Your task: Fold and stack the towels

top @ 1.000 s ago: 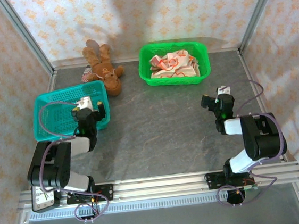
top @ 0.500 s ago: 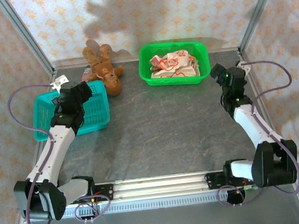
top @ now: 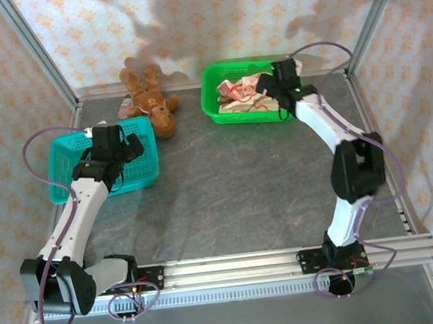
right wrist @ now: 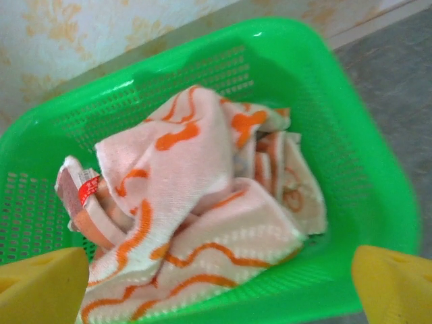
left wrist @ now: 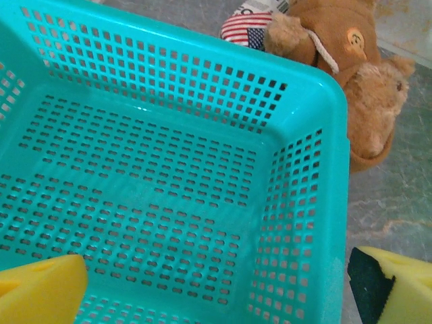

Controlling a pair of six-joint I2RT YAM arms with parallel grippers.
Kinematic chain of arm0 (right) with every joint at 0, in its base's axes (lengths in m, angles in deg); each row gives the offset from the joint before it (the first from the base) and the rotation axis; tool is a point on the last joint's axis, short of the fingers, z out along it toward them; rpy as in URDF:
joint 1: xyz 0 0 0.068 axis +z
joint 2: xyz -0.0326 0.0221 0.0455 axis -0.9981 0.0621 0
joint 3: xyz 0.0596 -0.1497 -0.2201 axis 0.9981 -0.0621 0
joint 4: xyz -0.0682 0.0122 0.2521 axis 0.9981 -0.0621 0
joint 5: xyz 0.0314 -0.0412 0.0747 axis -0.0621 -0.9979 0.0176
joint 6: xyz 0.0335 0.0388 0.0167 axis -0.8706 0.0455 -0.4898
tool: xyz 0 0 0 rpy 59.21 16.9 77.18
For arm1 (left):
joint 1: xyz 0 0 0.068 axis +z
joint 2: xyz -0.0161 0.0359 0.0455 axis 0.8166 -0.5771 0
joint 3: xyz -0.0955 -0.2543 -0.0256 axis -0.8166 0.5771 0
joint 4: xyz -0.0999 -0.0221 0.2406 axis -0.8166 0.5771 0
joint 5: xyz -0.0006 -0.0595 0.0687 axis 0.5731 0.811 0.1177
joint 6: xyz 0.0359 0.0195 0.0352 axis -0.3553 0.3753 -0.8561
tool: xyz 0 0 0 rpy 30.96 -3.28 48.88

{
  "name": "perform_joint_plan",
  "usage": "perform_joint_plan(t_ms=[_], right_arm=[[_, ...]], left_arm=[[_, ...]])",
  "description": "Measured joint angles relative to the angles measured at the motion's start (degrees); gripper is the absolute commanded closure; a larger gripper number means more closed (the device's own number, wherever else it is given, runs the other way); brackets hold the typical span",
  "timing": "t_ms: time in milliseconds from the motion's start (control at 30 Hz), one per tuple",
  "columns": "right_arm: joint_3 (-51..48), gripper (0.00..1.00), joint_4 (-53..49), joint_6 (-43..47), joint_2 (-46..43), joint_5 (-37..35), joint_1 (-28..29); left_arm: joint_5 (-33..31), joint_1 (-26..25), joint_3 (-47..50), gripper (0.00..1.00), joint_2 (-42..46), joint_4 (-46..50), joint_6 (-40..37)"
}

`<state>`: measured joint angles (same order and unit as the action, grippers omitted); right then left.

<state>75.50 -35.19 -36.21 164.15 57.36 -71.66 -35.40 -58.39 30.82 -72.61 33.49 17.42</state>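
The towels (top: 242,95) lie crumpled in a heap inside the green basket (top: 215,112) at the back of the table. They are cream-white with orange wavy lines. In the right wrist view the towels (right wrist: 202,202) sit just below and ahead of my right gripper (right wrist: 219,289), which is open with nothing between its yellow fingertips (right wrist: 44,283). From above, the right gripper (top: 267,87) hovers over the basket's right half. My left gripper (top: 124,148) is open over the teal basket (top: 66,164), and the left wrist view shows that basket (left wrist: 331,135) with nothing inside.
A brown teddy bear (top: 152,99) lies at the back between the two baskets, beside the teal one's far corner (left wrist: 358,61). Patterned walls and metal posts close in the table on three sides. Grey tabletop stretches between the arms.
Both arms unfolded from their bases. The right arm then swung left from the table's right side to over the green basket. The left gripper stayed over the teal basket, shifting slightly.
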Motion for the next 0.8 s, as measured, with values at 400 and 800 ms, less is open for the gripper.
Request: perform_joint_plan(t_ms=[400,800], right_arm=[[44.2,0.16,-19.0,1.6,37.2,1.4,1.7],[35.7,0.78,-19.3,4.0,36.0,2.7,1.9]], left_arm=[[4.3,0.0,-0.6,0.00,2.4,5.0,-0.5],[6.4,0.0,-1.0,0.00,2.9,6.3,-0.7]])
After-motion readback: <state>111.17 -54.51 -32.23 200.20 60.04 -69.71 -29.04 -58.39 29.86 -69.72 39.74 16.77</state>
